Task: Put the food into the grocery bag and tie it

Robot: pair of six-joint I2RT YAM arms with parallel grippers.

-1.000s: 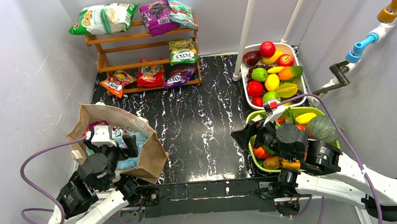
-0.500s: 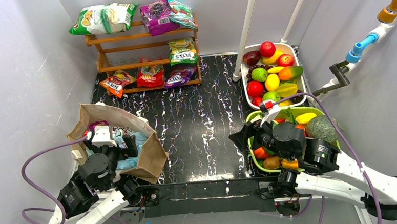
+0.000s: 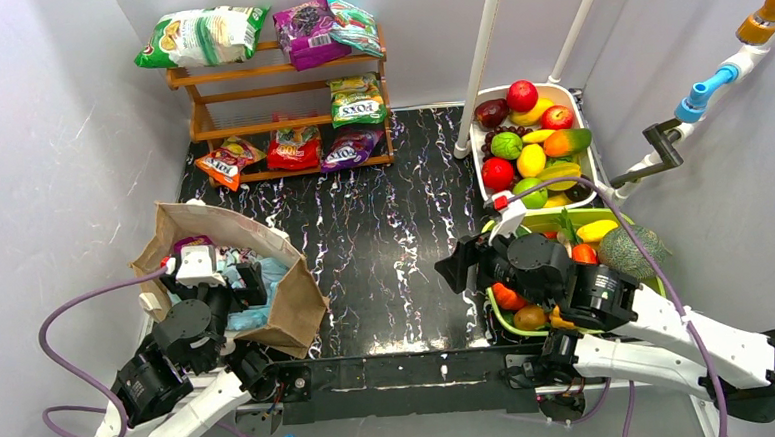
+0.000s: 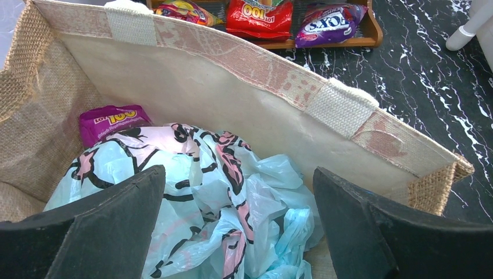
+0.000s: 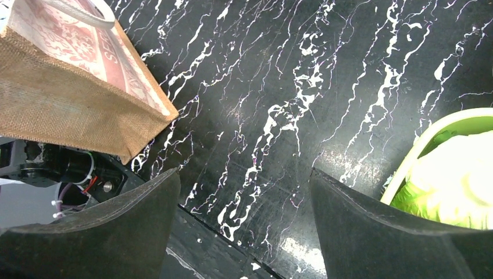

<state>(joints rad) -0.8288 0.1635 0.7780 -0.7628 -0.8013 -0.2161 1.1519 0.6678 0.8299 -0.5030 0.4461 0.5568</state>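
Note:
The grocery bag (image 4: pixel 232 197) lies crumpled inside a brown burlap bag (image 4: pixel 232 110); it is light blue with pink and black print. My left gripper (image 4: pixel 237 174) hangs open just above it, one finger on each side, holding nothing. From above, the left gripper (image 3: pixel 242 283) sits inside the burlap bag (image 3: pixel 298 303). The food (image 3: pixel 522 95) fills a white tray (image 3: pixel 477 144) and a green basket (image 3: pixel 496 313) at the right. My right gripper (image 3: pixel 456 265) is open and empty over the black table, just left of the green basket (image 5: pixel 430 136).
A purple snack packet (image 4: pixel 113 121) lies in the burlap bag's back corner. A wooden shelf (image 3: pixel 286 84) of snack packets stands at the far end. Two white poles (image 3: pixel 481 63) rise beside the fruit tray. Grey walls close in both sides.
My right arm has moved slightly left. The left arm has not moved.

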